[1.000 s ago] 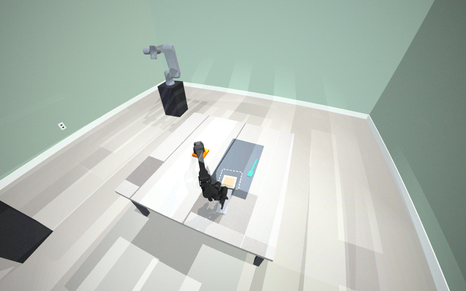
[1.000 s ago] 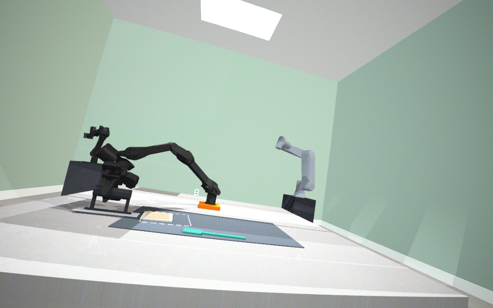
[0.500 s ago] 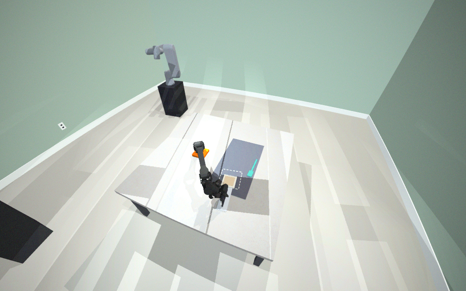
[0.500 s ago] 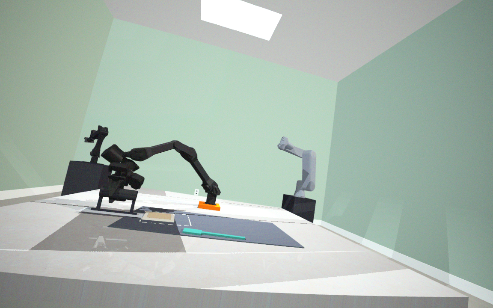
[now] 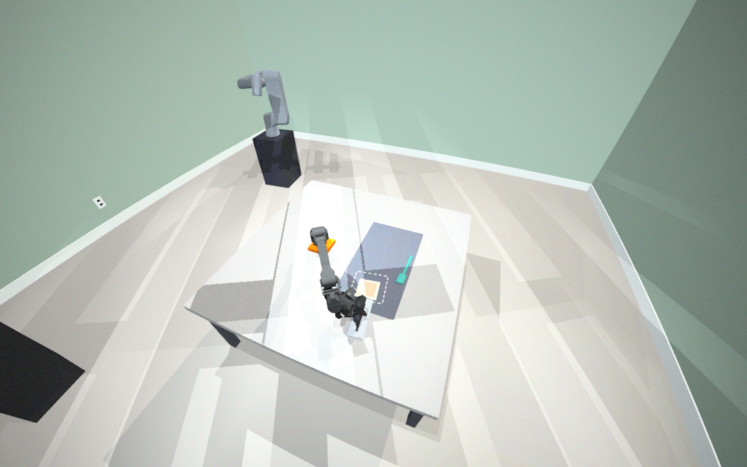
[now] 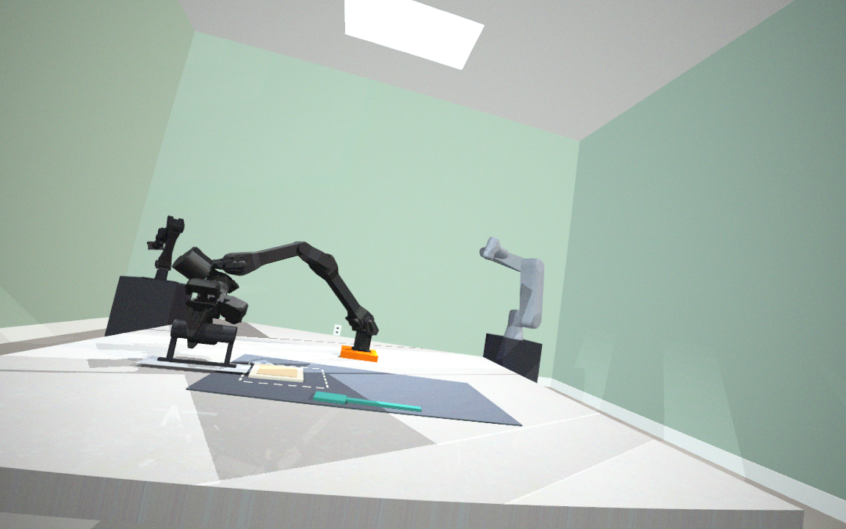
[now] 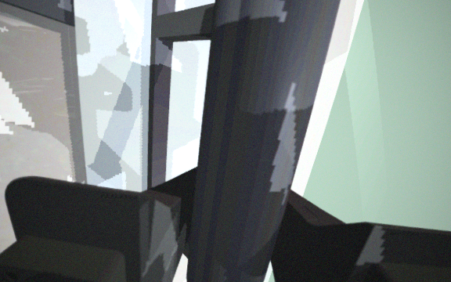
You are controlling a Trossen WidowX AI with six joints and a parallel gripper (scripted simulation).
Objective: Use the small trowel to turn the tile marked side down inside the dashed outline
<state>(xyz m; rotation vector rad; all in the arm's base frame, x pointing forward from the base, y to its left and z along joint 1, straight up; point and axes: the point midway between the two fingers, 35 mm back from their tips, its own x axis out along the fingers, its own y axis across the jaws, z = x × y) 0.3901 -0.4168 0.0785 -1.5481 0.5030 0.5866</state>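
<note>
My gripper (image 5: 358, 318) (image 6: 196, 336) (image 7: 238, 223) is shut on the trowel's dark round handle. The trowel (image 5: 356, 335) (image 6: 150, 362) (image 7: 112, 82) has a dark bracket under the handle and a wide pale blade. The blade lies low and nearly flat beside the mat, its front edge at the tile's near edge; I cannot tell if they touch. The tile (image 5: 370, 288) (image 6: 276, 372) lies flat, white-rimmed with a tan square facing up, towards one side of the dashed outline (image 6: 327, 386). The tile is out of the wrist view.
A turquoise flat tool (image 5: 401, 278) (image 6: 329, 397) lies on the dark mat (image 5: 388, 238) (image 6: 426, 394) beside the outline. My arm's orange base (image 5: 321, 246) (image 6: 359, 353) stands on the table. A grey arm (image 5: 277, 98) (image 6: 531, 289) stands on a pedestal beyond the table.
</note>
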